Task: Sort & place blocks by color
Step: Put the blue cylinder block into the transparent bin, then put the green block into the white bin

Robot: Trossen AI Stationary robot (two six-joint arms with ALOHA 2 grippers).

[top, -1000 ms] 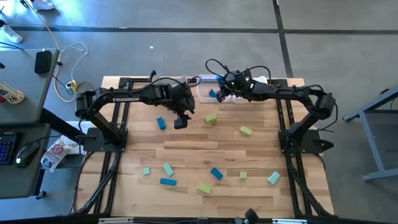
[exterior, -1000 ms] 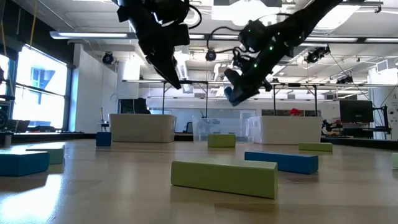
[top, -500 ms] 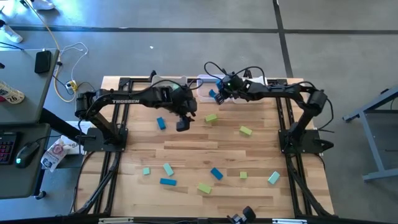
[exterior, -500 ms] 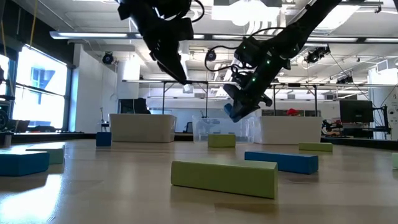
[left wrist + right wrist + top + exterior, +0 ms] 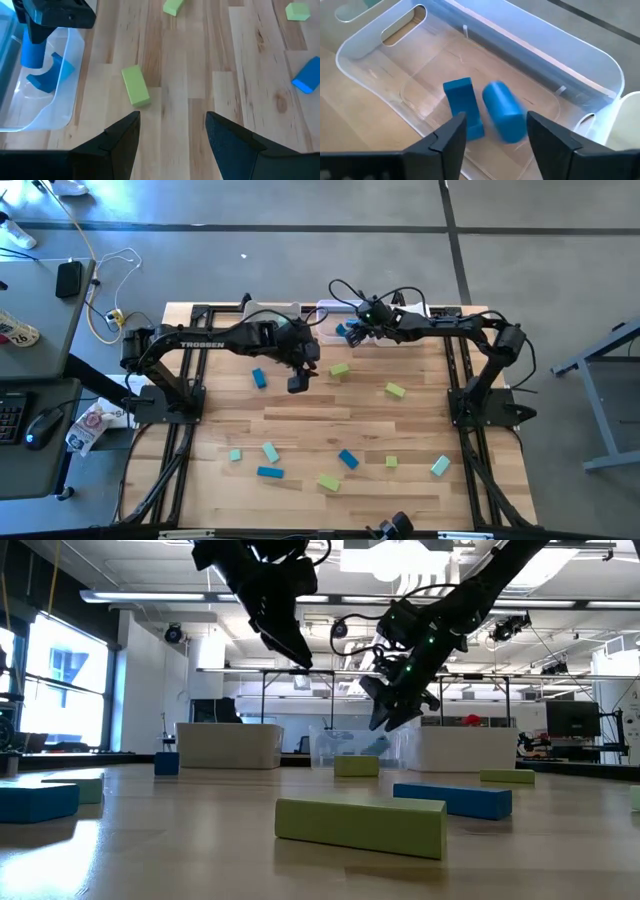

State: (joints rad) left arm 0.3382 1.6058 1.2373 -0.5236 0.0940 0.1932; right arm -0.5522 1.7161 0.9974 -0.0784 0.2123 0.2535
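My right gripper hangs open over the middle translucent bin at the table's far edge. A round-ended blue block shows blurred just beyond its fingers, inside the bin beside another blue block. From the left wrist view that blue block sits right under the right gripper. My left gripper is open above the boards, with nothing between its fingers, near a yellow-green block. Several teal, blue and yellow-green blocks lie flat on the table.
Two more white bins flank the middle one along the far edge. Loose blocks lie mid-table and toward the near edge. Bare boards lie between these groups.
My right gripper has come down toward the middle bin and opened, letting go of the blue block, which drops into the bin beside the other blue one. My left gripper has drifted a little toward the table's right, still open.
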